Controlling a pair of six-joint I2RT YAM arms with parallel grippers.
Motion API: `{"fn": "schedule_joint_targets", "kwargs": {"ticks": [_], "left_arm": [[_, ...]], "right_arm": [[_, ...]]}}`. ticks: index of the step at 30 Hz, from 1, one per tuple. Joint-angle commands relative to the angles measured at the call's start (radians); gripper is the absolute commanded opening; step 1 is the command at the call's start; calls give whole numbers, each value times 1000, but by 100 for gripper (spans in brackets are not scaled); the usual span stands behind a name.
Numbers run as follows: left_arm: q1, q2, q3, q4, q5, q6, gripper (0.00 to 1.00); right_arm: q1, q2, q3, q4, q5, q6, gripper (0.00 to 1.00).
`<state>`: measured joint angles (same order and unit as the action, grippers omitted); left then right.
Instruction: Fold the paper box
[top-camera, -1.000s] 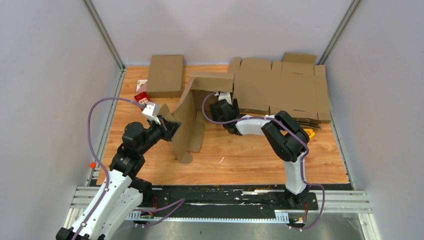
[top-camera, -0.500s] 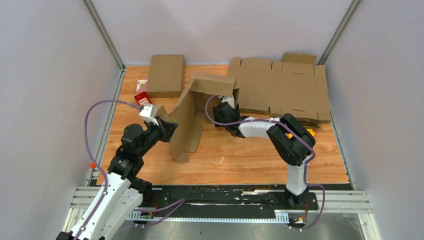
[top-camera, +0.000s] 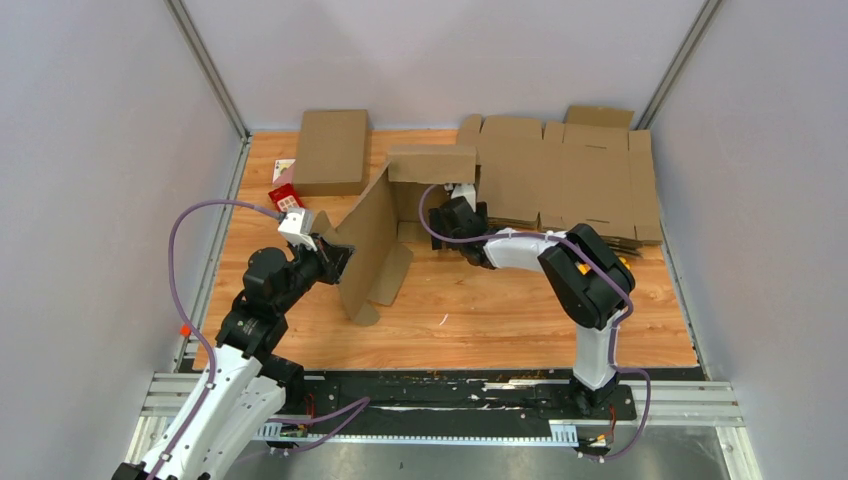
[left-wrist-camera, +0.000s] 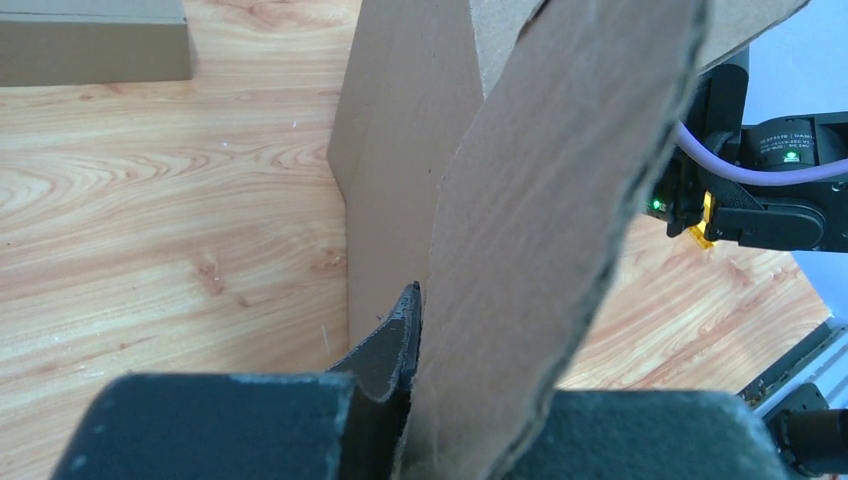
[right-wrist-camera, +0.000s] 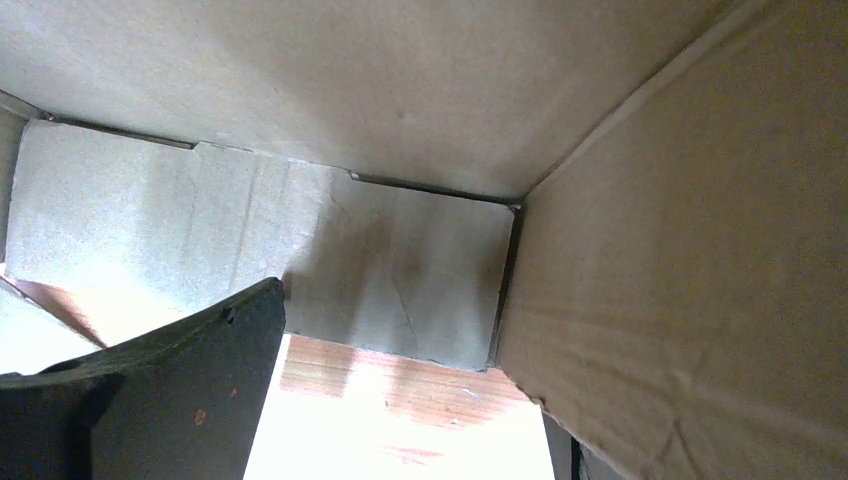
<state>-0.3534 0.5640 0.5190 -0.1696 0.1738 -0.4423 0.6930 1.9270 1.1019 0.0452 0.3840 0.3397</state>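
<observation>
The paper box stands half-raised in the middle of the table, one tall wall upright and a top panel folded over at the back. My left gripper is shut on a side flap of the box, and its dark finger presses against the cardboard. My right gripper reaches in under the top panel, inside the box. In the right wrist view one finger shows far left with bare wood in the gap. A cardboard wall hides the other finger. It is open.
A thick pile of flat brown blanks lies at the back right. A closed brown box sits back left, with small red and white cards beside it. A yellow object lies by the right arm. Grey walls enclose the table.
The right gripper has barely moved under the top panel, which now lies level. The standing wall has swung slightly. The left gripper keeps its hold on the flap.
</observation>
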Motion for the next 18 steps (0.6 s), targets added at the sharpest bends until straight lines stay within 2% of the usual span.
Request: {"fn": "schedule_joint_targets", "kwargs": {"ticks": [1,8,18], "left_arm": [[-6,14,-10,-93,-1,4,10],[-6,15,-13,-83,4,1,7],[-6,23,-18,-73,30,9,0]], "right_arm": [[-1,0,17,75,29,-79,90],[1,-26,-41,222,-11,-139,100],[1,68,-48,369,-55,-175,100]]}}
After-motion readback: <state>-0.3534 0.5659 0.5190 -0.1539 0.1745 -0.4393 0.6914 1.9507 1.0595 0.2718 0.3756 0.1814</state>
